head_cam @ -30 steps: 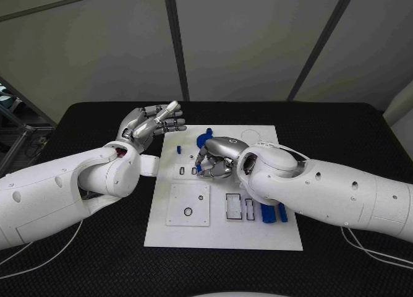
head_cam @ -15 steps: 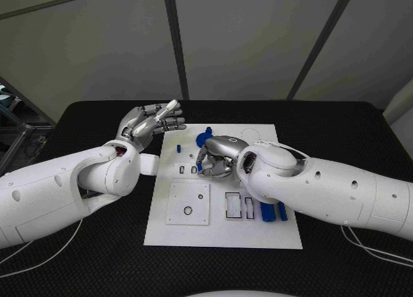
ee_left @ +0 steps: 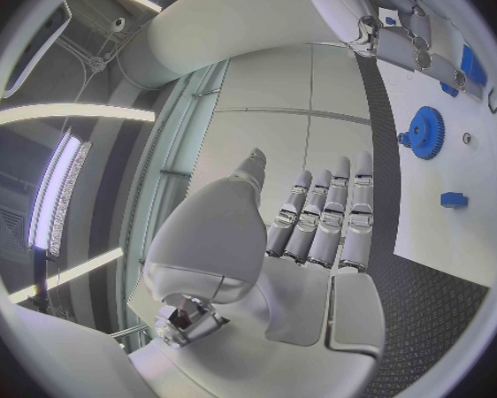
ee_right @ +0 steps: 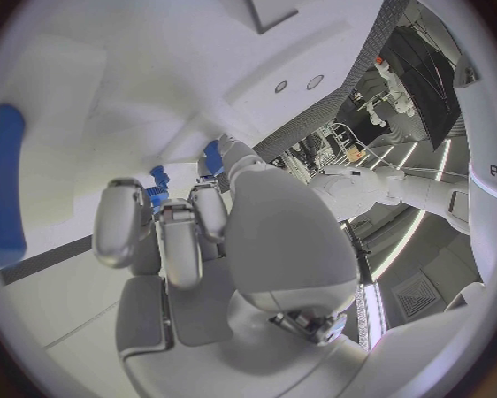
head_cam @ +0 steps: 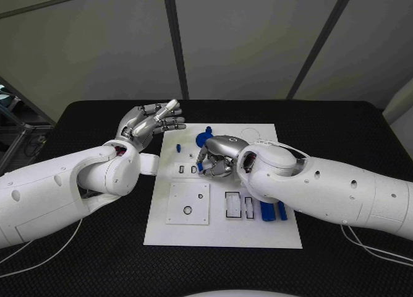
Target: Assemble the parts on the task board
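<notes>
The task board (head_cam: 222, 232) is lying in the middle of the black table (head_cam: 349, 130), and the assembly is looking only partly done. A blue gear (head_cam: 204, 137) is sitting near the board's far edge, beside a faint round outline, with a small blue block (head_cam: 178, 148) lying just to its left; in the left wrist view the same gear (ee_left: 426, 132) and block (ee_left: 454, 200) are lying well apart on the white plate. Two longer blue pieces (head_cam: 273, 212) are lying side by side near the board's right edge, next to dark-rimmed rectangular slots (head_cam: 233, 205) that are looking unfilled. A square panel (head_cam: 188, 203) with a small ring on it is waiting near the board's left edge. The right robot hand (head_cam: 217, 158) is curling down over the board's middle, its fingers drawn together around a small blue part (ee_right: 158, 179) at their tips, judging by the right wrist view. The left robot hand (head_cam: 151, 124) is hovering above the board's far left corner, fingers straight and apart, carrying nothing. Most pieces are seemingly waiting to be seated.
</notes>
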Controlling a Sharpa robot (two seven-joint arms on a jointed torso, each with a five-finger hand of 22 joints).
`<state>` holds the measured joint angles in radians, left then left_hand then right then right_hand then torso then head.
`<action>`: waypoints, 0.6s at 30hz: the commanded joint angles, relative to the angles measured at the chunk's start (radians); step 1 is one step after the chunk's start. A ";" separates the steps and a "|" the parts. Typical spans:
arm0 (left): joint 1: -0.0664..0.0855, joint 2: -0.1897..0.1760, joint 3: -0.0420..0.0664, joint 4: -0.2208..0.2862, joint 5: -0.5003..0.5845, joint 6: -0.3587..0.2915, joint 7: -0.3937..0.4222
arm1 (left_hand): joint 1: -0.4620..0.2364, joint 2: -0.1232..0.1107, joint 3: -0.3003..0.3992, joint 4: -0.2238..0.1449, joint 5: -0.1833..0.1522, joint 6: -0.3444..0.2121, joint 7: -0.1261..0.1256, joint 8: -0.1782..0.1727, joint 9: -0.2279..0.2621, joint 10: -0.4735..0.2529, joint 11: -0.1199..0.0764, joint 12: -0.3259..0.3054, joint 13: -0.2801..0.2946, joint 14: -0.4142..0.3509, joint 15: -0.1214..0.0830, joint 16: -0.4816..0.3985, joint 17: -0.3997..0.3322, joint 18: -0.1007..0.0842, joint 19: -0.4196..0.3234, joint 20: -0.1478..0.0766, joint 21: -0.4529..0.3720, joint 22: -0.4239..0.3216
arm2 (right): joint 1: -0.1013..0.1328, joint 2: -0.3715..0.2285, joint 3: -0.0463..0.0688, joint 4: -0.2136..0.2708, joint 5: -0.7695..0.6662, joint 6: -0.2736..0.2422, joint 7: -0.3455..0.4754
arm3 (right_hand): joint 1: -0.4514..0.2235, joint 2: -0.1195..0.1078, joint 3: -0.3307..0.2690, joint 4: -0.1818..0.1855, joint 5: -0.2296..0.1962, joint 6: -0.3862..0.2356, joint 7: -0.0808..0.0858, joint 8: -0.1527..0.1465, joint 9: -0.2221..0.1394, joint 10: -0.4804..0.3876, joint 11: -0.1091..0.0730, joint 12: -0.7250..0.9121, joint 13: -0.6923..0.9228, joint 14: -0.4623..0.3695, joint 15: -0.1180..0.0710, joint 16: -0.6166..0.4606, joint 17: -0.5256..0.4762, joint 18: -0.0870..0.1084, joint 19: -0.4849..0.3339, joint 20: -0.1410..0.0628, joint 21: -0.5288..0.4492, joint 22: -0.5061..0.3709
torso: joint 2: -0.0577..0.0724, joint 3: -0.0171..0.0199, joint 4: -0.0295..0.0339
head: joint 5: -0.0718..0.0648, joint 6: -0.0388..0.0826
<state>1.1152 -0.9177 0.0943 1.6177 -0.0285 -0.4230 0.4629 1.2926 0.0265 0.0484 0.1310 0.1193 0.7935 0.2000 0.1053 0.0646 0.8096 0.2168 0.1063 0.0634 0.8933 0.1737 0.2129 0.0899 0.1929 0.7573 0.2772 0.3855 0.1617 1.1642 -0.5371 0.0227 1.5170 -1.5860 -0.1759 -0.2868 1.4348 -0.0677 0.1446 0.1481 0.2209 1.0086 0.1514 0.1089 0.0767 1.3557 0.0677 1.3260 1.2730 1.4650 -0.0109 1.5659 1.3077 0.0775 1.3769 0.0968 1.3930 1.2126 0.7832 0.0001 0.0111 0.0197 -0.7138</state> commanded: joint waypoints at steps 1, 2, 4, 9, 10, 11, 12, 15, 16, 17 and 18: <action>0.002 0.001 0.001 0.000 -0.007 0.012 0.004 | 0.010 0.001 -0.001 -0.006 -0.005 0.004 0.051 -0.004 0.000 0.001 0.001 -0.004 0.000 -0.003 0.001 -0.005 -0.001 -0.014 -0.008 0.001 -0.004 -0.002 | -0.003 0.001 -0.004 -0.005 -0.008 0.033 -0.018 | -0.012 -0.009 -0.005 0.005 -0.004 -0.019 0.005 -0.009 -0.004 -0.011 0.002 -0.008 -0.006 0.106 0.007 0.005 0.263 -0.006 -0.005 0.005 -0.006 -0.002 | 0.000 0.0000 0.0000 | -0.001 -0.001; 0.002 0.001 0.001 0.000 -0.007 0.012 0.004 | 0.010 0.001 -0.001 -0.006 -0.005 0.004 0.051 -0.004 0.000 0.001 0.001 -0.004 0.000 -0.003 0.001 -0.005 -0.001 -0.014 -0.008 0.001 -0.004 -0.002 | -0.003 0.001 -0.004 -0.005 -0.008 0.033 -0.018 | -0.015 -0.012 -0.006 0.006 -0.005 -0.023 0.006 -0.010 -0.005 -0.012 0.003 -0.009 -0.007 0.106 0.008 0.005 0.263 -0.006 -0.006 0.006 -0.006 -0.003 | 0.000 0.0000 0.0000 | -0.001 -0.001; 0.002 0.001 0.001 0.000 -0.007 0.012 0.003 | 0.010 0.001 -0.001 -0.006 -0.005 0.004 0.051 -0.004 0.000 0.001 0.001 -0.004 0.000 -0.003 0.001 -0.005 -0.001 -0.014 -0.008 0.001 -0.004 -0.002 | -0.004 0.001 -0.004 -0.005 -0.008 0.033 -0.018 | -0.017 -0.014 -0.007 0.006 -0.007 -0.028 0.007 -0.012 -0.005 -0.014 0.004 -0.010 -0.009 0.106 0.009 0.005 0.263 -0.006 -0.006 0.007 -0.007 -0.003 | 0.000 0.0002 0.0000 | 0.000 -0.001; 0.002 0.002 0.001 0.000 -0.007 0.012 0.003 | 0.010 0.001 -0.001 -0.006 -0.005 0.004 0.051 -0.004 0.000 0.001 0.001 -0.004 0.000 -0.003 0.001 -0.005 -0.001 -0.014 -0.008 0.001 -0.004 -0.002 | -0.004 0.001 -0.004 -0.006 -0.008 0.033 -0.019 | -0.022 -0.017 -0.009 0.008 -0.009 -0.034 0.009 -0.014 -0.006 -0.017 0.006 -0.013 -0.012 0.106 0.011 0.005 0.263 -0.005 -0.007 0.009 -0.008 -0.005 | 0.000 0.0000 0.0001 | -0.001 -0.001; 0.002 0.002 0.001 0.000 -0.007 0.012 0.003 | 0.010 0.001 -0.001 -0.006 -0.005 0.004 0.051 -0.004 0.000 0.001 0.001 -0.004 0.000 -0.003 0.001 -0.005 -0.001 -0.014 -0.008 0.001 -0.004 -0.002 | -0.004 0.001 -0.004 -0.006 -0.008 0.033 -0.019 | -0.023 -0.018 -0.010 0.008 -0.010 -0.035 0.009 -0.014 -0.006 -0.019 0.006 -0.014 -0.013 0.106 0.011 0.005 0.263 -0.005 -0.008 0.009 -0.009 -0.006 | 0.000 0.0000 0.0001 | -0.001 -0.001; 0.002 0.002 0.001 0.000 -0.007 0.012 0.003 | 0.010 0.001 -0.001 -0.006 -0.005 0.004 0.051 -0.004 0.000 0.001 0.001 -0.004 0.000 -0.003 0.001 -0.005 -0.001 -0.014 -0.008 0.001 -0.004 -0.002 | -0.004 0.001 -0.004 -0.006 -0.008 0.033 -0.019 | -0.024 -0.019 -0.011 0.008 -0.010 -0.036 0.009 -0.015 -0.006 -0.019 0.006 -0.014 -0.014 0.106 0.012 0.005 0.263 -0.005 -0.008 0.010 -0.009 -0.006 | 0.000 0.0000 0.0001 | -0.001 -0.001; 0.002 0.002 0.001 0.000 -0.007 0.013 0.002 | 0.010 0.001 -0.001 -0.006 -0.005 0.004 0.051 -0.004 0.000 0.001 0.001 -0.004 0.000 -0.003 0.001 -0.005 -0.001 -0.014 -0.008 0.001 -0.004 -0.002 | -0.004 0.001 -0.004 -0.006 -0.008 0.032 -0.018 | -0.026 -0.021 -0.012 0.009 -0.011 -0.038 0.010 -0.015 -0.006 -0.020 0.007 -0.015 -0.014 0.106 0.012 0.005 0.263 -0.005 -0.008 0.010 -0.009 -0.007 | 0.000 0.0000 0.0003 | -0.002 -0.001; 0.002 0.002 0.001 -0.001 -0.007 0.013 0.002 | 0.010 0.001 -0.001 -0.006 -0.005 0.004 0.051 -0.004 0.000 0.001 0.001 -0.004 0.000 -0.003 0.001 -0.005 -0.001 -0.014 -0.008 0.001 -0.004 -0.002 | -0.004 0.001 -0.004 -0.005 -0.008 0.029 -0.018 | -0.033 -0.027 -0.016 0.012 -0.016 -0.048 0.011 -0.018 -0.006 -0.024 0.009 -0.018 -0.018 0.106 0.014 0.005 0.263 -0.004 -0.010 0.012 -0.011 -0.010 | 0.000 -0.0002 0.0003 | -0.001 -0.002; 0.002 0.002 0.001 -0.001 -0.007 0.014 0.001 | 0.010 0.001 -0.001 -0.006 -0.005 0.004 0.051 -0.004 0.000 0.001 0.001 -0.004 0.000 -0.003 0.001 -0.005 -0.001 -0.014 -0.008 0.001 -0.004 -0.002 | -0.004 0.001 -0.004 -0.005 -0.008 0.027 -0.017 | -0.041 -0.034 -0.022 0.016 -0.028 -0.062 0.014 -0.023 -0.008 -0.028 0.011 -0.020 -0.021 0.106 0.016 0.005 0.263 -0.004 -0.010 0.014 -0.012 -0.010 | 0.000 -0.0001 -0.0001 | -0.001 -0.002; 0.002 0.002 0.001 -0.001 -0.007 0.014 0.001 | 0.010 0.001 -0.001 -0.006 -0.005 0.004 0.051 -0.004 0.000 0.001 0.001 -0.004 0.000 -0.003 0.001 -0.005 -0.001 -0.014 -0.008 0.001 -0.004 -0.002 | -0.004 0.001 -0.004 -0.005 -0.008 0.025 -0.017 | -0.046 -0.038 -0.026 0.019 -0.038 -0.069 0.015 -0.026 -0.008 -0.029 0.013 -0.021 -0.022 0.106 0.017 0.005 0.263 -0.004 -0.010 0.015 -0.012 -0.010 | 0.000 -0.0001 -0.0001 | -0.001 -0.002; 0.002 0.002 0.001 -0.001 -0.007 0.014 0.000 | 0.010 0.001 -0.001 -0.006 -0.005 0.004 0.051 -0.004 0.000 0.001 0.001 -0.004 0.000 -0.003 0.001 -0.005 -0.001 -0.014 -0.008 0.001 -0.004 -0.002 | -0.004 0.001 -0.004 -0.005 -0.008 0.022 -0.017 | -0.051 -0.043 -0.030 0.022 -0.045 -0.076 0.017 -0.027 -0.008 -0.029 0.014 -0.021 -0.022 0.106 0.019 0.005 0.263 -0.004 -0.010 0.017 -0.013 -0.011 | 0.000 -0.0001 -0.0001 | -0.001 -0.002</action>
<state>1.1152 -0.9172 0.0943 1.6162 -0.0287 -0.4223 0.4614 1.2926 0.0265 0.0484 0.1310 0.1193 0.7935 0.2000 0.1054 0.0646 0.8096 0.2168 0.1063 0.0634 0.8932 0.1736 0.2129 0.0901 0.1929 0.7573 0.2772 0.3855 0.1617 1.1633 -0.5352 0.0214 1.5155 -1.5886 -0.1728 -0.2879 1.3916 -0.1108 0.1214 0.1710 0.1825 0.9382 0.1679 0.0859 0.0690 1.3326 0.0838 1.3106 1.2518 1.4684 0.0004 1.5659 1.3076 0.0775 1.3685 0.1052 1.3852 1.2034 0.7832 0.0000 0.0111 0.0182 -0.7151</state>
